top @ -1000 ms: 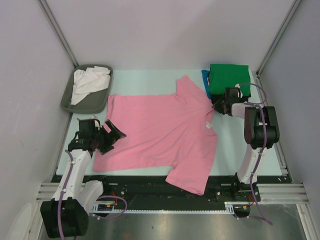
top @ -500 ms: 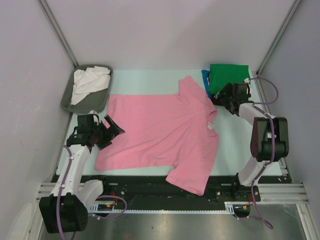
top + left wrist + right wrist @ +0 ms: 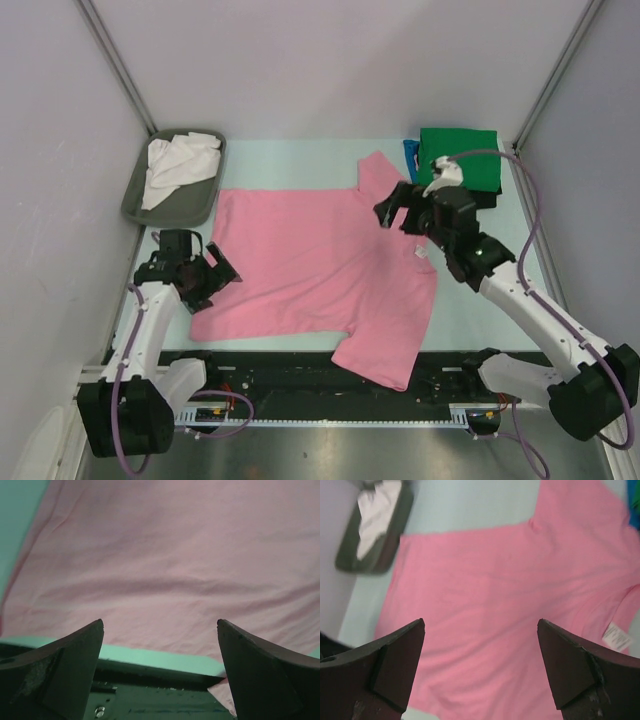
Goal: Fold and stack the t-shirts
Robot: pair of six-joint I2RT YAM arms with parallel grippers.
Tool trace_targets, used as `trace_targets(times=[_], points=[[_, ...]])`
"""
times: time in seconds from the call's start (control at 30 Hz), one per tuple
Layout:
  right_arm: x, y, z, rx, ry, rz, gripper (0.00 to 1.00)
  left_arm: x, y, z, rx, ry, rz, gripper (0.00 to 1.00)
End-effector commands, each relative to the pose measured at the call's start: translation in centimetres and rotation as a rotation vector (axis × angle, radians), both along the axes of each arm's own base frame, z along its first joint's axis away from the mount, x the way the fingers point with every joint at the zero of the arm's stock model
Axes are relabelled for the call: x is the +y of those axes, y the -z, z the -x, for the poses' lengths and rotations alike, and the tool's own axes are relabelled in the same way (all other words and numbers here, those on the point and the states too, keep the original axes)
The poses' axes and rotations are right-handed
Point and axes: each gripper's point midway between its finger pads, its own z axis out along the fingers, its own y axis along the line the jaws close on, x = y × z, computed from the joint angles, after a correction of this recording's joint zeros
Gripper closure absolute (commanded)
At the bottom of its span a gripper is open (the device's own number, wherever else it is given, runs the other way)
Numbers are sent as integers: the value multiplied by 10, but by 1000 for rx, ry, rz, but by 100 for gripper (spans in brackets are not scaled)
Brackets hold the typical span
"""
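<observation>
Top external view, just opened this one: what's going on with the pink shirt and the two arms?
The pink t-shirt lies spread flat mid-table, not yet folded, with one sleeve lapping over the near edge. The left gripper sits open, low at the shirt's hem. The right gripper hangs open above the collar end. Neither holds cloth. A folded green t-shirt lies at the far right with a blue t-shirt peeking out beside it. A white t-shirt lies crumpled in the grey tray.

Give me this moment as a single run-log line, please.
pink t-shirt: flat, unfolded | left hand: open, near hem | right hand: open, above shirt | green t-shirt: folded, far right
</observation>
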Motion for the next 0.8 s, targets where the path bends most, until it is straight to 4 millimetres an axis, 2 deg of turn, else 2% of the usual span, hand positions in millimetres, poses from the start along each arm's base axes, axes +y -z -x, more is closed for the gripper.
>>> trace_targets(times=[0.0,0.03,0.1,0.17,0.23,0.27,0.3,0.33,0.4,0.53,0.67,0.77], points=[[14,43,39,59,-54,153,0,37,-45,12,91,-39,-214,0],[25,54,52,66,-96,172,0,48,-54,13,92,-40,-275,0],[30,63,59,81,-96,182,0,59,-71,24,103,-30,-343,0],[38,82,70,113,-132,186,0,60,-73,35,114,-18,-353,0],[45,87,76,113,-154,167,0,55,-60,54,189,-11,-328,0],[50,99,83,128,-180,174,0,52,-55,64,230,-31,-308,0],[51,102,85,130,-183,167,0,50,-43,73,275,-40,-292,0],[55,102,87,126,-193,151,0,48,-38,79,296,-55,-282,0],[60,114,97,141,-235,145,0,48,-28,88,321,-131,-272,0],[64,126,108,148,-283,132,0,41,-17,87,308,-321,-192,0],[62,124,120,137,-324,106,0,41,8,89,285,-446,-163,0],[59,126,129,134,-347,87,0,43,16,85,269,-503,-159,0]])
